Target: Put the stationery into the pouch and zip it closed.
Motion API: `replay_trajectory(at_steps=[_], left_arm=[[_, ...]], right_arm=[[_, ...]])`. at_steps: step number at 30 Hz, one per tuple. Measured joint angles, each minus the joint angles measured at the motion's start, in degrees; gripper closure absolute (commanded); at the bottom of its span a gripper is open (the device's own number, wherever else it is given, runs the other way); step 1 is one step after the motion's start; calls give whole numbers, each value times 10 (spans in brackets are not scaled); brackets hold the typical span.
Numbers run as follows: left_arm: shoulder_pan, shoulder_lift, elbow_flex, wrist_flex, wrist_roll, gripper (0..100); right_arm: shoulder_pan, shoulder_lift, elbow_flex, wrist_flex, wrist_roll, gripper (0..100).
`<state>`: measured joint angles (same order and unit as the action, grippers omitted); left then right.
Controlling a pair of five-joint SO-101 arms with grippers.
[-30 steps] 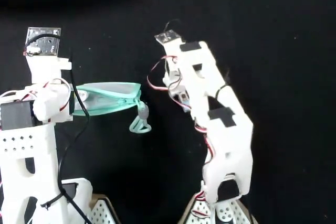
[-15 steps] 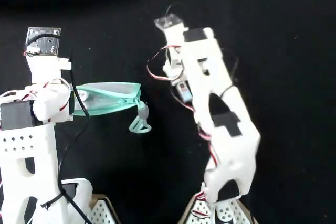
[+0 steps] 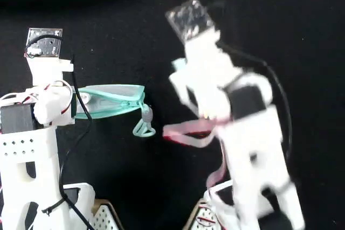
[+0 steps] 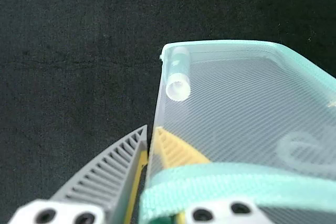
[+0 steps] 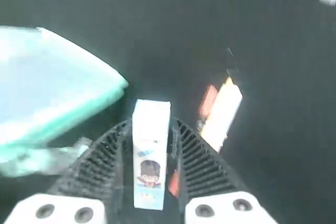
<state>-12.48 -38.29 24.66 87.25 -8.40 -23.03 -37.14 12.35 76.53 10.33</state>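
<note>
Black cloth-covered surface [image 3: 307,47], wide and flat. Held above it in my left gripper, toward the left, a see-through mint-green pouch [image 3: 110,100], long side running left to right, with a looped pull tab [image 3: 143,128] hanging in the air at the right end. Near the pouch's corner, not touching, a small pale carton [image 5: 220,109] with a cartoon print, held in my right gripper.
</note>
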Motion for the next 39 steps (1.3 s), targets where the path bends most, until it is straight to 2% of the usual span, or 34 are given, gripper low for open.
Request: replay_trajectory(at_steps=[11,19,26,33,39], left_arm=[[0,0,0,0,0,970],[0,0,0,0,0,970],[0,0,0,0,0,970],[0,0,1,0,0,970],[0,0,1,0,1,970]], right_arm=[[-222,-312,239,-244,-14,985],[-353,-356,411,-527,-1,985],[-363,-356,550,-700,121,985],[-316,-351,584,-765,131,985],[-293,-251,585,-796,129,985]])
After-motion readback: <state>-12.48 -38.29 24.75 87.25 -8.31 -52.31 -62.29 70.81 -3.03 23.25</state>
